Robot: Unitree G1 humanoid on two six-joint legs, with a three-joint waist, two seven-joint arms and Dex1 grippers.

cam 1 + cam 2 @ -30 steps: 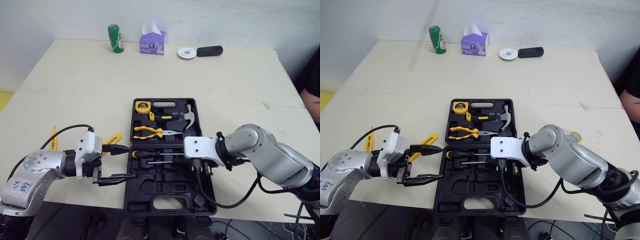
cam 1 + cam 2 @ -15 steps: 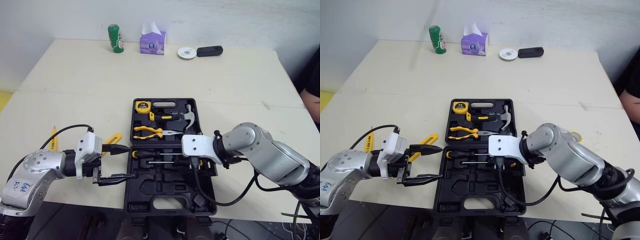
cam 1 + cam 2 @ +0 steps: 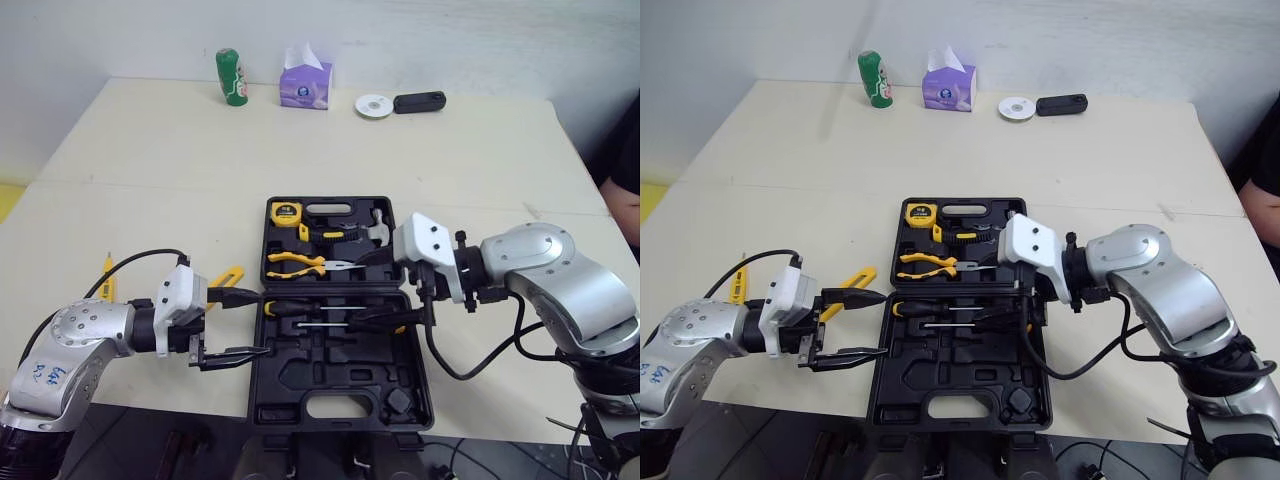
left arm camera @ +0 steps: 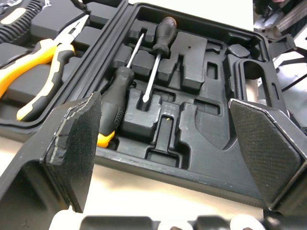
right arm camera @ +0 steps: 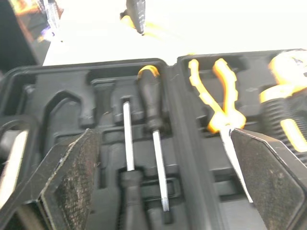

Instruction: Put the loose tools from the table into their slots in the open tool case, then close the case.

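my left gripper [image 3: 262,323] sits spread wide at the left edge of the open black plastic tool case [image 3: 330,385]. my right gripper [image 3: 378,288] hangs above the case's right side, fingers apart. a loose flat yellow tool [image 3: 228,275] lies just left of the case.

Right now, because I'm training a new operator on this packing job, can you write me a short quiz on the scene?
1. True or false: the tool case is shut.
2. How many screwdrivers lie in the half of the case nearer the robot?
3. The left hand is: A) holding pliers, B) open and empty, C) gripping the hammer.
Key: 1 false; 2 two; 3 B.
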